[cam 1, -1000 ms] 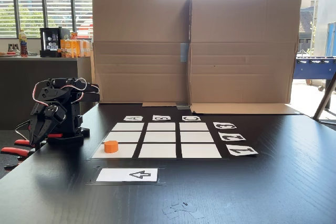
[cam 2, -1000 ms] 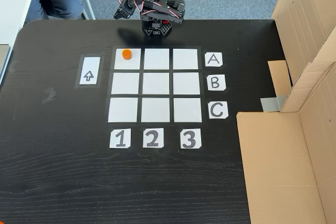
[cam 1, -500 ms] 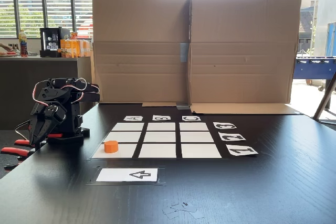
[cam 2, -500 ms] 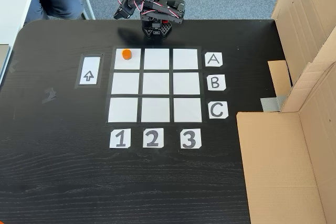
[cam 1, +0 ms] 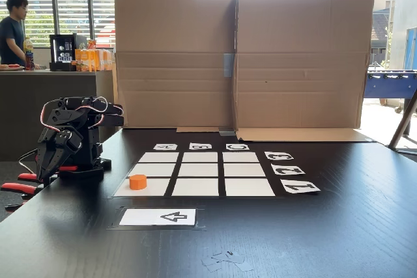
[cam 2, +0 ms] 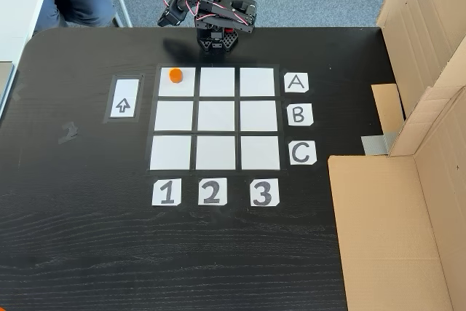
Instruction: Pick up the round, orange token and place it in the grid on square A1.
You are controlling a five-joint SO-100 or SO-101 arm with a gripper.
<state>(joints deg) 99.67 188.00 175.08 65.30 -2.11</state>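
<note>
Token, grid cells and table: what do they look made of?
Token: probably plastic, a smooth, uniformly bright orange short cylinder. Grid cells: apparently paper, flat matte white rectangles. Table: seemingly dark wood or veneer, with visible grain lines and a slight sheen.

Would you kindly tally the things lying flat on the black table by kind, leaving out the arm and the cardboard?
White grid cells: 9
Letter cards (A, B, C): 3
Number cards (1, 2, 3): 3
Arrow card: 1
Orange token: 1
Total: 17
</note>
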